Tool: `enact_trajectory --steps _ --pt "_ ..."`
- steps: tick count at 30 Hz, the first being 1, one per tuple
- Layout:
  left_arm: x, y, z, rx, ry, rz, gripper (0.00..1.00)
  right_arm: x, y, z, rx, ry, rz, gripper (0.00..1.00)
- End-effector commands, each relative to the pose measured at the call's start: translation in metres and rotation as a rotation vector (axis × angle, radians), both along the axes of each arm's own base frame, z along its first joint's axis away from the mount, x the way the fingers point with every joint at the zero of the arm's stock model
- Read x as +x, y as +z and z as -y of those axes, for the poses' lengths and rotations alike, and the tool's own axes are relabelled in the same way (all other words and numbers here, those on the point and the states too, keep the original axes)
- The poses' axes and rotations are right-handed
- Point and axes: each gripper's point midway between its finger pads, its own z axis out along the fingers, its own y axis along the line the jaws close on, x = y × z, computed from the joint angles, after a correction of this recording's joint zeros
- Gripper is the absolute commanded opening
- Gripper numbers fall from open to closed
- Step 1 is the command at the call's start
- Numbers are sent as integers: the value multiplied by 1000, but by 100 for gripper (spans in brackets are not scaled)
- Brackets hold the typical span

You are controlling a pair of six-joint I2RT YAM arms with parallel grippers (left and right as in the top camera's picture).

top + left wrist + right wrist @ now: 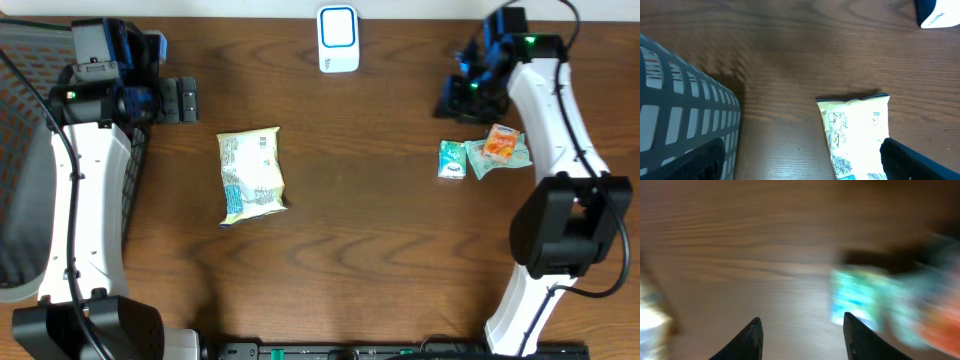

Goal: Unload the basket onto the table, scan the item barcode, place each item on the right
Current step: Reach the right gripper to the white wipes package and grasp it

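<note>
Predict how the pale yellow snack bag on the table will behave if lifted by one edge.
The snack bag looks like thin, wrinkled film, so it would probably sag rather than stay stiff. It lies flat with a crimped end, so it should not roll. It seems lightly filled, so likely light.

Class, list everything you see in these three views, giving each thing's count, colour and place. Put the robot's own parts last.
scanner: 1, white and blue, far edge, centre
snack bag: 1, pale yellow, flat, left of centre
small packet: 1, green, right side
crumpled packets: 2, orange on top of pale green, beside the green one
basket: 1, grey mesh, far left
table: 1, brown wood
left gripper: 1, black, open, by the basket
right gripper: 1, black, open, empty, near the packets
</note>
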Motion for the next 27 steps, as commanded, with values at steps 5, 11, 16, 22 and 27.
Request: enact_trajectory --steps 5,11,16,22,27 --pt "1 4 0 13 -9 8 98 -18 7 -138 308 191 6 64" --pt "2 4 -1 13 -9 8 98 -56 -24 -211 328 253 -68 67" --pt "1 4 0 13 -9 8 98 -96 -51 -252 321 320 -132 67" --pt "1 4 0 13 -9 8 98 -129 -69 -279 317 366 -184 68" --pt "1 4 0 13 -9 8 98 -146 -79 -301 334 384 -180 72"
